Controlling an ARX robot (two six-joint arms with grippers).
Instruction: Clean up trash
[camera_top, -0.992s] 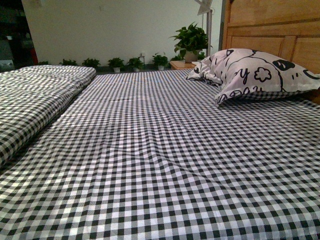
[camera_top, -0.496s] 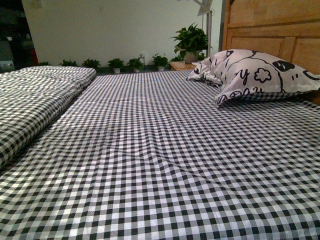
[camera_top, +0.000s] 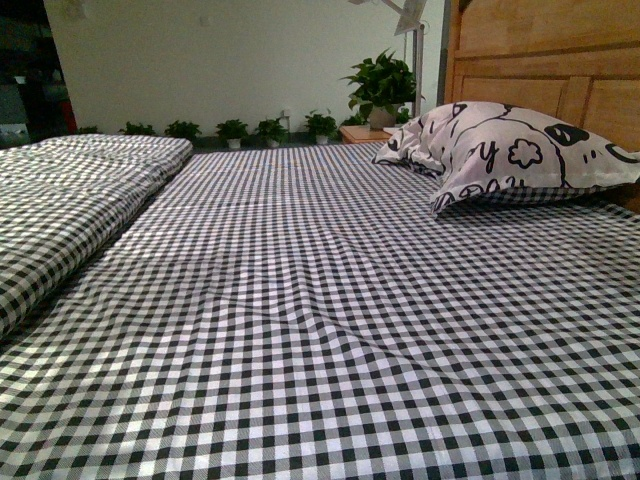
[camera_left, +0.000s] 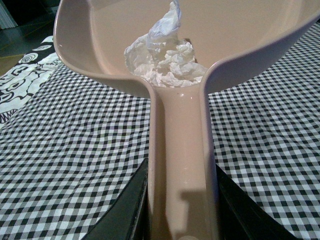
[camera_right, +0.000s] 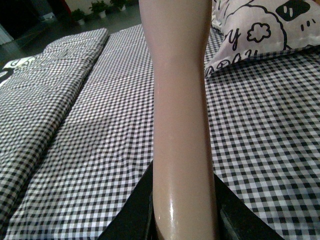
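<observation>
In the left wrist view, the left gripper (camera_left: 181, 210) has its dark jaws pressed against both sides of the handle of a pink dustpan (camera_left: 100, 45). The trash (camera_left: 164, 57), a crumpled white tissue ball, lies inside the pan near where the handle joins, at upper centre of the frame. In the right wrist view, the right gripper (camera_right: 184, 212) pinches a pink handle (camera_right: 180, 100) that runs up the middle of the frame. The front view shows only the black-and-white checked bedsheet (camera_top: 300, 300), with a patterned pillow (camera_top: 510, 150) at upper right before a wooden headboard (camera_top: 560, 60), and potted plants (camera_top: 382, 85) along the wall.
</observation>
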